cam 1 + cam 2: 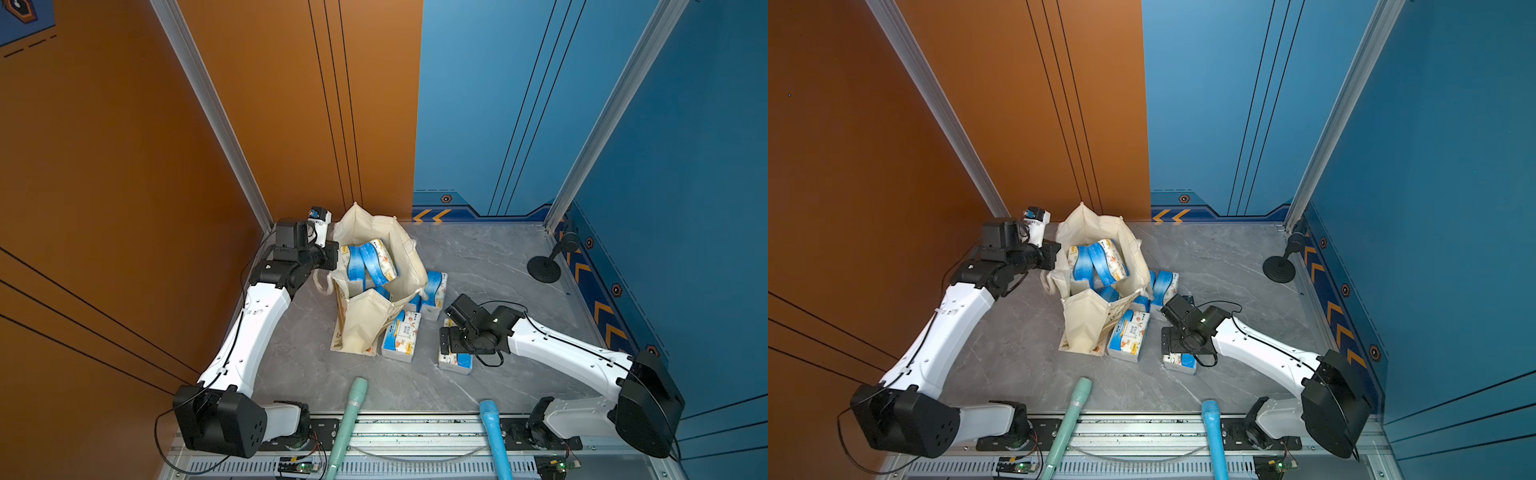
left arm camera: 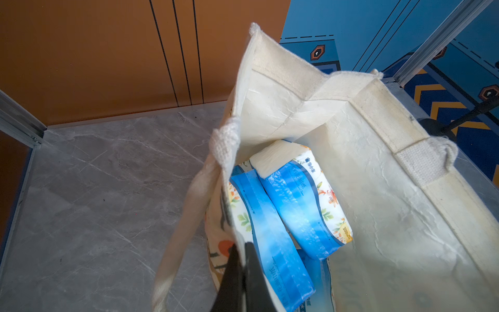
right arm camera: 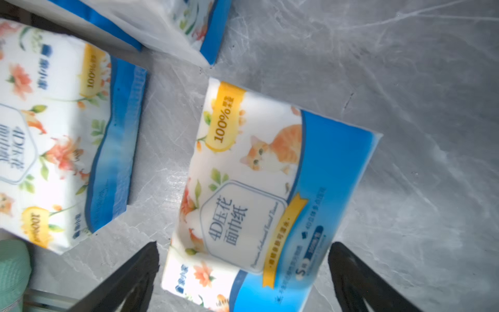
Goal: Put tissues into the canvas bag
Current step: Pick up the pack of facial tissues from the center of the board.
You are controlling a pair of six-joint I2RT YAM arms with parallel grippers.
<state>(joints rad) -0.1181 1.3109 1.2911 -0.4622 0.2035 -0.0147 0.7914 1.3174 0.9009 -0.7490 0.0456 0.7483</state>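
Observation:
The cream canvas bag [image 1: 365, 324] [image 1: 1088, 320] stands open at the back left of the table. Several blue-and-white tissues [image 1: 370, 259] [image 2: 297, 205] lie inside it. My left gripper [image 2: 241, 247] is shut on the bag's left rim [image 2: 229, 167], holding the mouth open. More tissue packs [image 1: 401, 340] [image 1: 434, 291] lie on the table to the right of the bag. My right gripper [image 3: 244, 251] [image 1: 451, 345] hangs open just over a cat-print pack [image 3: 270, 175] [image 1: 457, 363], one finger on each side of it and neither touching it.
A black round-based stand [image 1: 544, 266] sits at the back right by the blue wall. A teal handle [image 1: 351, 415] and a blue handle [image 1: 492, 432] lean over the table's front edge. The orange wall runs close behind the left arm.

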